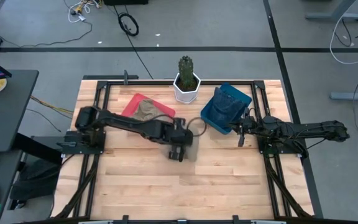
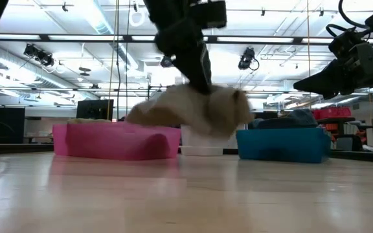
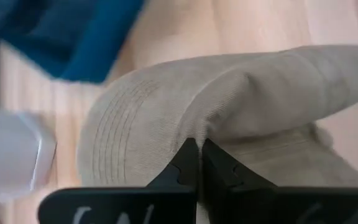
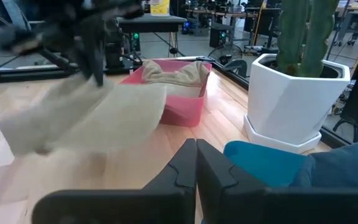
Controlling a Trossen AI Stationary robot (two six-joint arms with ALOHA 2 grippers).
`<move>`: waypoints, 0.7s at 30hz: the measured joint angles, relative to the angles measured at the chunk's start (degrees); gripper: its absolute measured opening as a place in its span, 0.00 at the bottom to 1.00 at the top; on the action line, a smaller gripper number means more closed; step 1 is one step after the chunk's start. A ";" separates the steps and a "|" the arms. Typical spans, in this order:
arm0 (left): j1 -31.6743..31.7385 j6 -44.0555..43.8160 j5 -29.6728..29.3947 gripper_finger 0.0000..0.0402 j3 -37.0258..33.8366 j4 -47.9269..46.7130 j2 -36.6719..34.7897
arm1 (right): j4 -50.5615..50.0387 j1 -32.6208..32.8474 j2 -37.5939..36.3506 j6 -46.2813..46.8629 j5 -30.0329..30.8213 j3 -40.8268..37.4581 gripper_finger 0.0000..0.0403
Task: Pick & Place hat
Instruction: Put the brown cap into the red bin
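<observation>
Left gripper (image 1: 180, 151) carries the beige corduroy hat (image 3: 229, 106) above the counter (image 1: 229, 180) — mid-counter.
Its fingers pinch the crown; right gripper (image 1: 241, 134), apparently closed empty, waits near the right edge — beside the blue bin (image 1: 224, 114).

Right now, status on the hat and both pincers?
Left pincer shut on beige hat, held above mid-table. Right pincer shut, empty, by blue bin. Pink bin, cactus pot close behind.
</observation>
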 joint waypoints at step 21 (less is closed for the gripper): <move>11.35 -33.27 -11.23 0.03 0.02 -30.66 -12.80 | 0.19 0.00 0.00 0.00 0.01 0.00 0.02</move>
